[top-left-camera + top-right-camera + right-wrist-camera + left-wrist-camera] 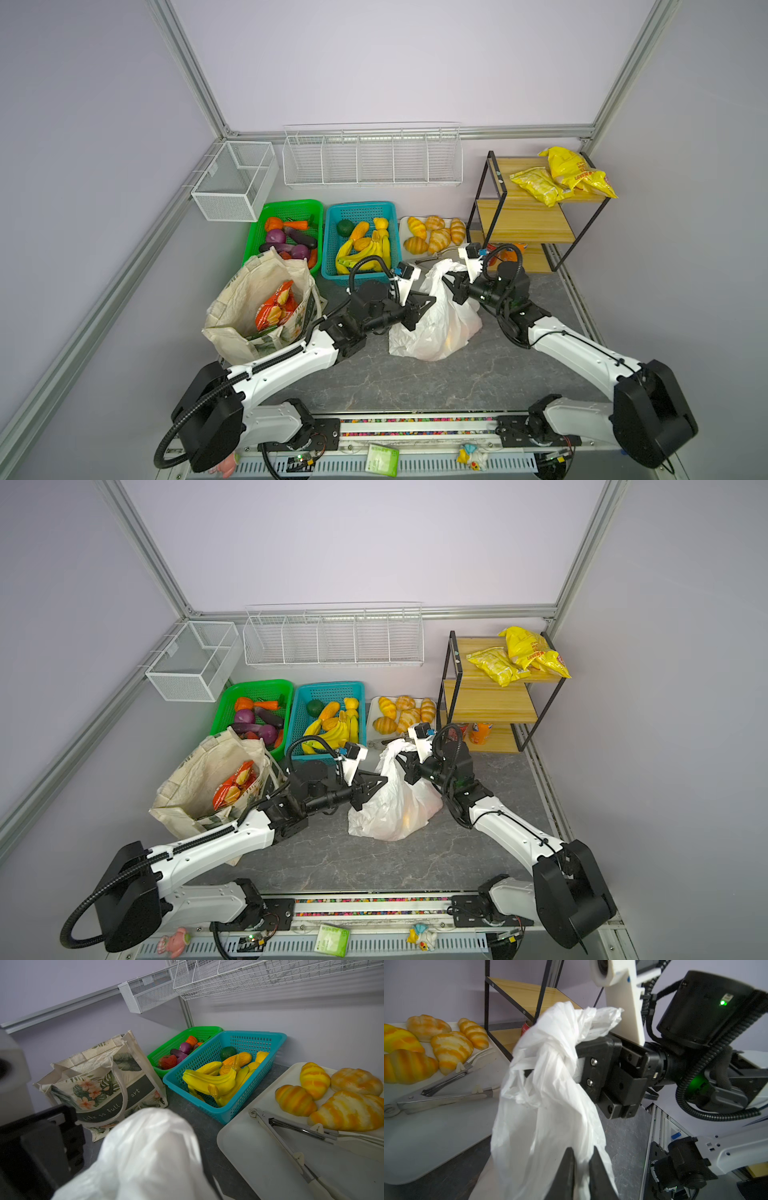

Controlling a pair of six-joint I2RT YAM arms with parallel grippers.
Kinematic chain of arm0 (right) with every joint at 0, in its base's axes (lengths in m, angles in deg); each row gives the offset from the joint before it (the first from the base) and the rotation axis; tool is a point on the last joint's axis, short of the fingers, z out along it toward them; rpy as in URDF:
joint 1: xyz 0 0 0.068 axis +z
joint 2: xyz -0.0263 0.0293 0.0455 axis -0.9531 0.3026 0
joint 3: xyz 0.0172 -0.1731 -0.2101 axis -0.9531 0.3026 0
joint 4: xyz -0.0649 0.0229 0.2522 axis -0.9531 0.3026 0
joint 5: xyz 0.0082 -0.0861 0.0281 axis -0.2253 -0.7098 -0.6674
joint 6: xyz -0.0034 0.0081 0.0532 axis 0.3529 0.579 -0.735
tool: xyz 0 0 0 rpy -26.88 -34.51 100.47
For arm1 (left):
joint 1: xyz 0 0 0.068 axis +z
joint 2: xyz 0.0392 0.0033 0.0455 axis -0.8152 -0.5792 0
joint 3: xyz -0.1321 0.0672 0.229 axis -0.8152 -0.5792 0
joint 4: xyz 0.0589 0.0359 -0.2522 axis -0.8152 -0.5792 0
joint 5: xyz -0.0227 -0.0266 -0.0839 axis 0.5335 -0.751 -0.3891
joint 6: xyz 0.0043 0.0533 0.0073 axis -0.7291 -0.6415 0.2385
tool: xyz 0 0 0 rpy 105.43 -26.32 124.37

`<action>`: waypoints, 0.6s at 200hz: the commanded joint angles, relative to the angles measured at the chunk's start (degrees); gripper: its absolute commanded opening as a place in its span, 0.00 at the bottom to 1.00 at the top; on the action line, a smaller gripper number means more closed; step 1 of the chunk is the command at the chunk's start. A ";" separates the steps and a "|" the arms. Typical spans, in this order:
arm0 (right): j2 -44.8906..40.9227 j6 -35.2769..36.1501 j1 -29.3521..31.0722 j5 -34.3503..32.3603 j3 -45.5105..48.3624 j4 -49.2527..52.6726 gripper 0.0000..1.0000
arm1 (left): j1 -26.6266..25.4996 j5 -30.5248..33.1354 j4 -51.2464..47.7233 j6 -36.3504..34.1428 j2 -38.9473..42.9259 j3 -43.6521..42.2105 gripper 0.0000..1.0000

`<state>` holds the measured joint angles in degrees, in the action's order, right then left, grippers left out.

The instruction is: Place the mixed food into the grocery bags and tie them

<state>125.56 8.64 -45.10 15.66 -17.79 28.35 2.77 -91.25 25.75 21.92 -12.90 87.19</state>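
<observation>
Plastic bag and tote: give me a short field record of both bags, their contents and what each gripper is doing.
plastic bag: stands between the two arms, top gathered and twisted; cannot tell if a knot is finished
plastic bag contents: orange shape shows through the film
left gripper: shut on the film below the twist
right gripper: shut on the twisted top
canvas tote: upright, left of the plastic bag in both top views, mouth open, handles loose
tote contents: red snack packet visible inside

Bright even light, soft shadows; edges bend; the plastic bag (145,1151) is blurred.
</observation>
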 commanded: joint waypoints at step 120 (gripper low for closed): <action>5.86 -3.80 -1.47 12.51 0.41 -10.50 0.07 | -1.20 0.31 2.46 -12.25 -0.24 -0.24 0.62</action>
<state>130.70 5.10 -46.43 25.78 -17.86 21.57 0.59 -90.90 30.71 14.73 -16.96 87.93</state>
